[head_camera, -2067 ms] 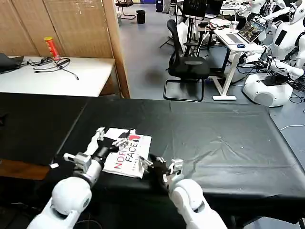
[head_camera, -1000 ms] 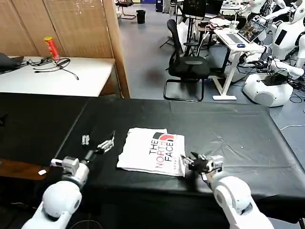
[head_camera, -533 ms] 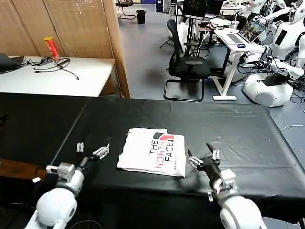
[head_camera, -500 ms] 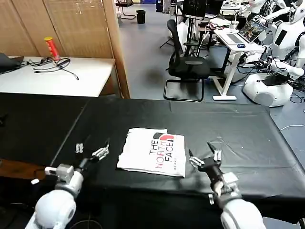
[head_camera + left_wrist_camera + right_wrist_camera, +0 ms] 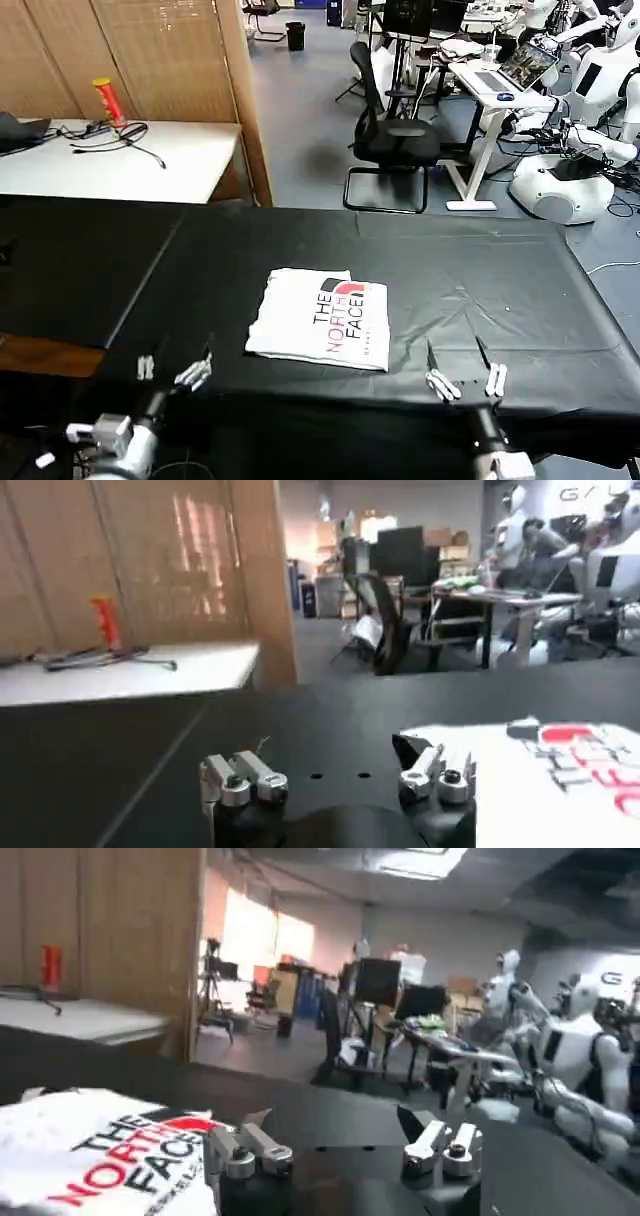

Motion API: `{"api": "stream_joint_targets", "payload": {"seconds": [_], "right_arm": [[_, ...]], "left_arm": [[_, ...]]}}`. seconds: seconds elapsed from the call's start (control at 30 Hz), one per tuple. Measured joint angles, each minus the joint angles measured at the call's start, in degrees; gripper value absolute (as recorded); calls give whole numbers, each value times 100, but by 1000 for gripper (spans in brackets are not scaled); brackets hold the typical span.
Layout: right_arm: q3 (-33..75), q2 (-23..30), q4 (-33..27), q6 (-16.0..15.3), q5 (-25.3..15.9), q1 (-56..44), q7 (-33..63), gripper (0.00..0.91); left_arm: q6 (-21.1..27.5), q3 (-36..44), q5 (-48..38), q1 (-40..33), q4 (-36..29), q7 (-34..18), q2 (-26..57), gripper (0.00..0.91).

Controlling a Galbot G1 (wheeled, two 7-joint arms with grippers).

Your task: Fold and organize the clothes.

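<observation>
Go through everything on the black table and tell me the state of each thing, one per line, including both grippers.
T-shirt: folded into a flat rectangle, print side up, lying on the tablecloth, free of both grippers.
Left gripper: open, empty, near the table's front edge, left of the T-shirt.
Right gripper: open, empty, near the front edge, right of the T-shirt.
Tablecloth: spread over the table, lightly creased.

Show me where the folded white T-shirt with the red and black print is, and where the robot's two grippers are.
folded white cotton T-shirt (image 5: 318,318), head view, middle of the fabric.
left gripper (image 5: 172,371), head view, midway between its open fingertips.
right gripper (image 5: 466,381), head view, midway between its open fingertips.
</observation>
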Motion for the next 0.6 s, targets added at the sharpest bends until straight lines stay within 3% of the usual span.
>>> {"api": "stream_joint_targets", "payload": {"seconds": [0.6], "right_arm": [[26, 126, 277, -153, 303, -1155, 500, 878]], "left_arm": [[55, -32, -51, 937, -290, -267, -300, 878]]}}
